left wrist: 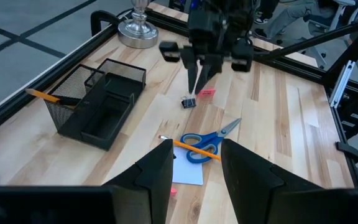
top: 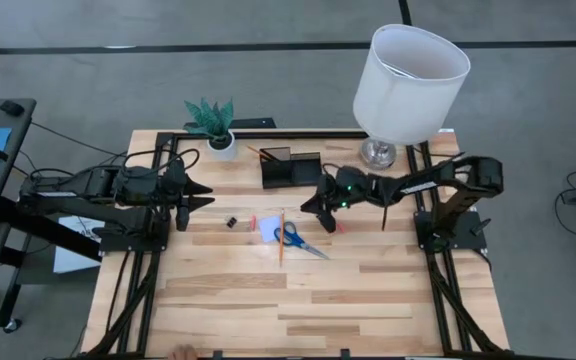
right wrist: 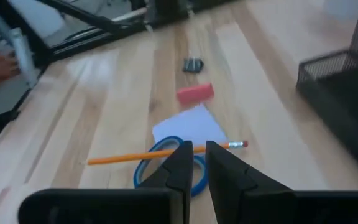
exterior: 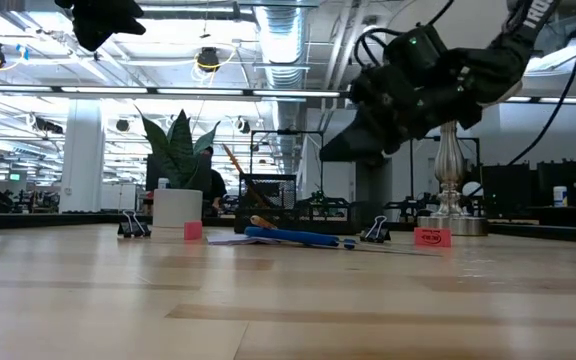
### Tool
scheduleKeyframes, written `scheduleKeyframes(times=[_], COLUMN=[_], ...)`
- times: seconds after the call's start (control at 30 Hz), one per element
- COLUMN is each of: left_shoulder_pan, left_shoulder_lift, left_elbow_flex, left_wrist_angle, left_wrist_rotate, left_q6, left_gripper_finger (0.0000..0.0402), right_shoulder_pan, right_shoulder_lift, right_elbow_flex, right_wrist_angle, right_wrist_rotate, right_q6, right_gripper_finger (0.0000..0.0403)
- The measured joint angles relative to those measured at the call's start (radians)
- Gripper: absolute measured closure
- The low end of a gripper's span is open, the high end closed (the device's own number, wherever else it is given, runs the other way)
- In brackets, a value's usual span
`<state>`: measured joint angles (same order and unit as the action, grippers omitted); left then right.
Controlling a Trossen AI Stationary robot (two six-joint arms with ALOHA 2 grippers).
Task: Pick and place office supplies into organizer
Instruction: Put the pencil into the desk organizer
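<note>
Centrally: black wire-mesh organizer [left wrist: 98, 102], blond wood-plank table [left wrist: 278, 112].

The table [top: 368, 300] was pale, smooth planked wood. The organizer [left wrist: 95, 102] was matt black wire mesh. The scissors [left wrist: 204, 140] had glossy blue plastic handles and metal blades.

1. You have bare table [top: 298, 300] on the near half, wide open.
2. The lamp [top: 408, 75] stands clear of the organizer [top: 290, 168] on its right.
3. The plant pot [top: 222, 143] stands to its left, with a gap between.
</note>
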<state>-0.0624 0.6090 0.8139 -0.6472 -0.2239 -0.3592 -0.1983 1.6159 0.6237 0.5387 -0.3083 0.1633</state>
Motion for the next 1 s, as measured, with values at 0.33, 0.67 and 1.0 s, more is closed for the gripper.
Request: scheduleKeyframes(times=[0.33,0.67,1.0], left_shoulder_pan=[0.0,0.0,0.0], left_shoulder_lift=[0.0,0.0,0.0], left_elbow_flex=[0.0,0.0,0.0], left_wrist_angle=[0.0,-0.011,-0.048], left_wrist_rotate=[0.0,0.0,0.0], left_q6=[0.0,0.0,0.0], left_gripper_finger=[0.0276,0.0276,0.0276], right_shoulder_pan=[0.15,0.224,0.305], right_shoulder_lift=[0.165,0.173,0.173], right_elbow_flex=[0.043,0.117,0.12], right_wrist_angle=[0.053,0.054,0.05], right_wrist_rotate=[0.091,0.048,0.208], right_q6=[0.255,0.602,0.942], right_gripper_finger=[0.0334,0.0246,0.0165])
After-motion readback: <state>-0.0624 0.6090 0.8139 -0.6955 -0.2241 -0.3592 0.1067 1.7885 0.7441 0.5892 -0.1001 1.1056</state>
